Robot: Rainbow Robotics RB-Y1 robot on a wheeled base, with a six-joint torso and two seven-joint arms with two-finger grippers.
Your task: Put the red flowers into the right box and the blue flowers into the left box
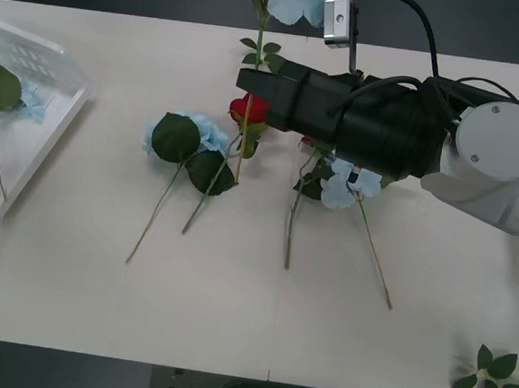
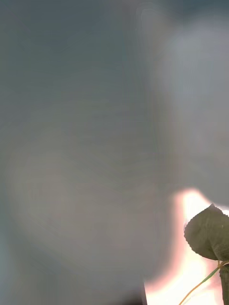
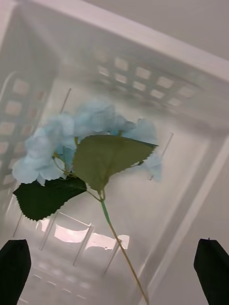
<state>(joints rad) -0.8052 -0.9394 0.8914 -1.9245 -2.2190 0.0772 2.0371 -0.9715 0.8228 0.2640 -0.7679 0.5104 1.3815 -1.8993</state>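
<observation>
Left gripper (image 3: pixel 114 271), fingers wide apart and empty, over a blue flower (image 3: pixel 90 138) lying in the left box (image 1: pixel 63 125); right arm holds a blue flower up by its stem above mid-tabletop, its fingers hidden.

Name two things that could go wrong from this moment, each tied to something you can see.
The right arm holds a blue flower over the red flower, whose bloom lies among blue flower leaves and stems; the held stem might catch on them. The blue flower already lies in the left box under the open left gripper; lowering again could snag it.
</observation>
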